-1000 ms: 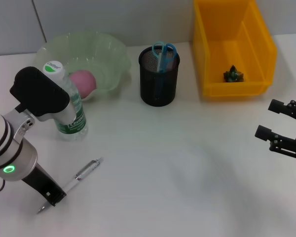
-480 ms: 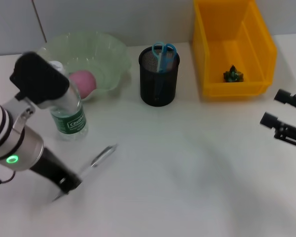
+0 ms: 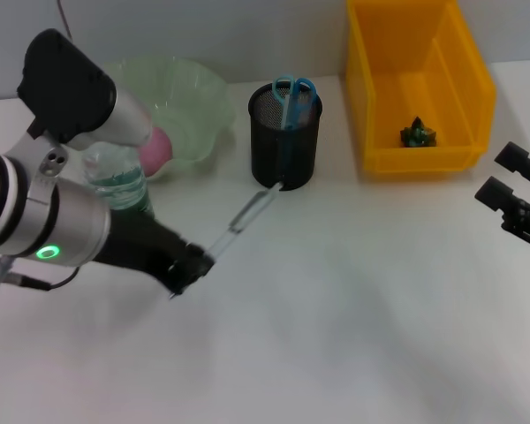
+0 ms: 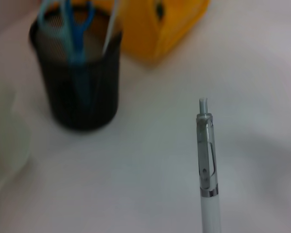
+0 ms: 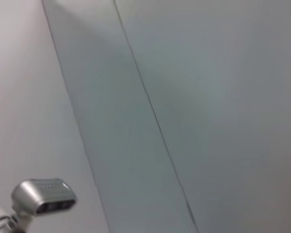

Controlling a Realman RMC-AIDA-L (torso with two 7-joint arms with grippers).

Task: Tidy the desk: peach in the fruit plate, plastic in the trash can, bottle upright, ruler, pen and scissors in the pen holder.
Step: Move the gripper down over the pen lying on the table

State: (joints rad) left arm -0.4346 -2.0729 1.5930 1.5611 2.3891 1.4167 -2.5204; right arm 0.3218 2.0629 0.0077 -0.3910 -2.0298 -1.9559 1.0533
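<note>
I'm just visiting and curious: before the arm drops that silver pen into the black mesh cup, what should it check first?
1. Slim silver-grey pen held by the left gripper: ok, lifted off the white desk.
2. Pen tip above the black wire-mesh pen holder: not ok, it is held in front of the cup, clear of its wall.
3. Room in the cup: ok, only the light blue scissors and a clear ruler stand inside.
4. Pen upright: not ok, slanted.
5. Right gripper clear: ok, at the desk's far right edge.

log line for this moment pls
left gripper: holds pen, tip aimed toward pen holder | scissors: in holder | right gripper: idle by trash can
</note>
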